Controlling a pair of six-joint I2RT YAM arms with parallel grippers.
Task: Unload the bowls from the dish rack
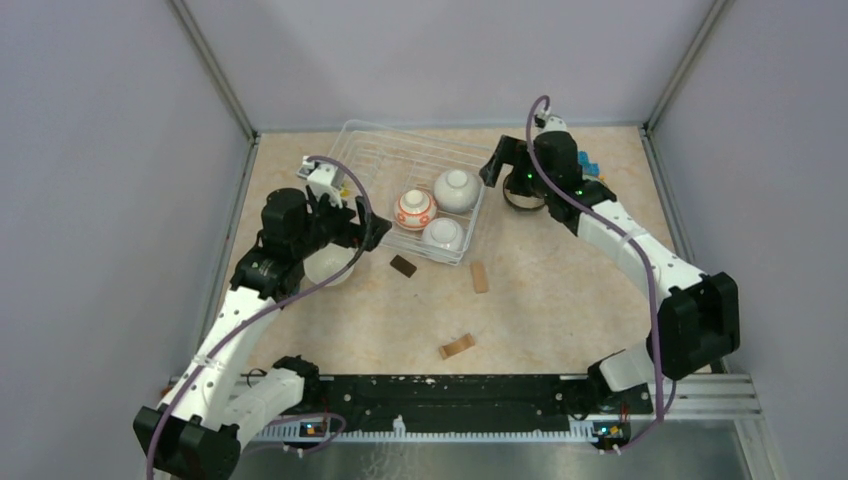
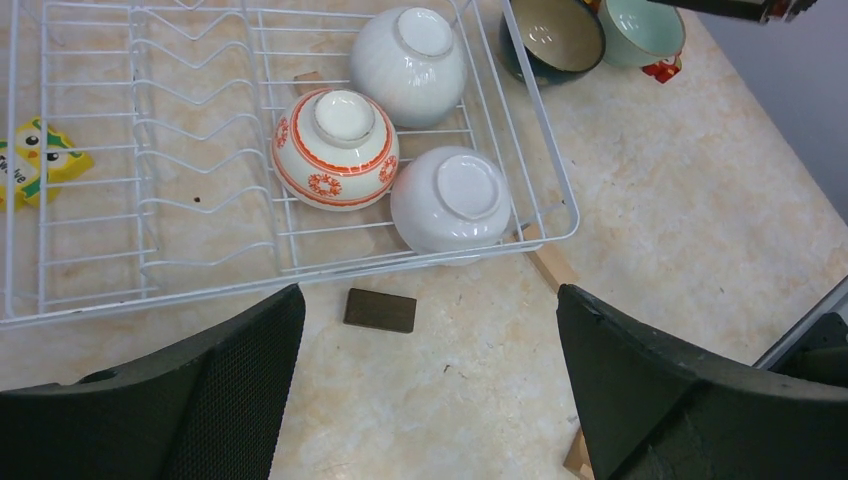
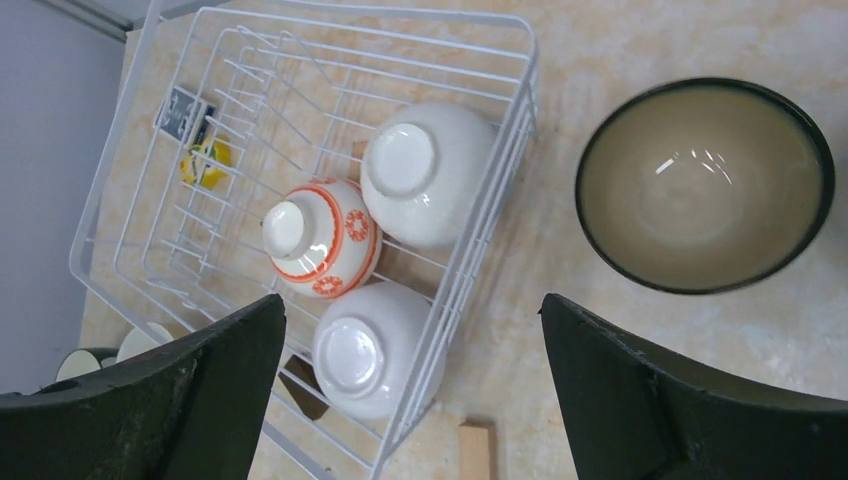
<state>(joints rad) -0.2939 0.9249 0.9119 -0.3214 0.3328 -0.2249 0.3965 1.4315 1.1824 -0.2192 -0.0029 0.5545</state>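
Note:
The white wire dish rack [image 1: 372, 150] holds three upside-down bowls in its right end: a plain white one [image 1: 457, 189], an orange-patterned one [image 1: 414, 208] and a second white one [image 1: 442, 235]. My left gripper [image 2: 428, 300] hangs open and empty over the table just in front of the rack [image 2: 150, 200], near the front white bowl [image 2: 450, 199]. My right gripper [image 3: 411, 305] is open and empty above the rack's right rim [image 3: 505, 150]. Right of the rack stand a dark-rimmed beige bowl [image 3: 705, 182] and a pale green bowl [image 2: 641, 30]. Another white bowl [image 1: 328, 266] sits under my left arm.
A dark brown block [image 2: 380, 310] lies just in front of the rack. Two light wooden blocks [image 1: 480, 277] [image 1: 457, 346] lie on the table nearer the arms. A yellow sticker [image 2: 35, 160] lies under the rack's left end and a small dark card just left of the rack. Walls enclose the table.

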